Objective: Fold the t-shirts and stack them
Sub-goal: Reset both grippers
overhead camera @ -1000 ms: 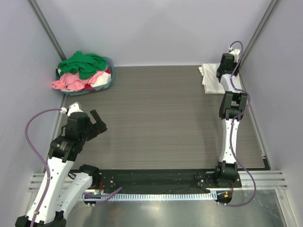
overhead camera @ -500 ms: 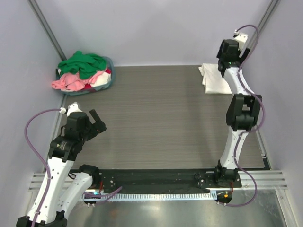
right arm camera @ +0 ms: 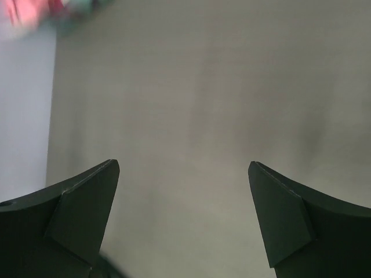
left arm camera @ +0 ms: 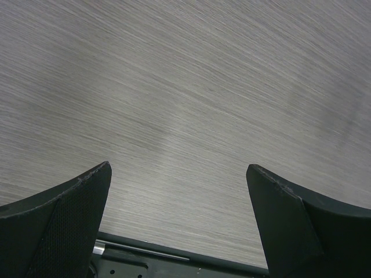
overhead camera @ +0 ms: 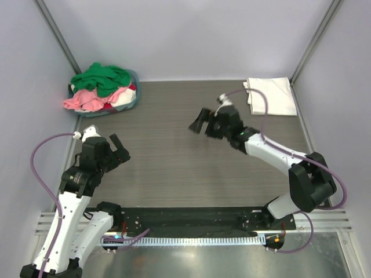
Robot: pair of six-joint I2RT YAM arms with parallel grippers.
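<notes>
right claw [overhead camera: 198, 121] has left the folded white shirt [overhead camera: 271, 95] at 1 o'clock and swung to centre, wide open, empty. left claw [overhead camera: 121, 148] likewise gapes empty. next up, probably the shirt pile [overhead camera: 101, 81] at 10 o'clock.

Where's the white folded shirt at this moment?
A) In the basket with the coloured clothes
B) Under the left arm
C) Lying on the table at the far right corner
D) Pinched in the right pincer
C: the white shirt lies folded on the far right corner of the table, well apart from the right pincer, which hangs open and empty over mid-table.
</notes>
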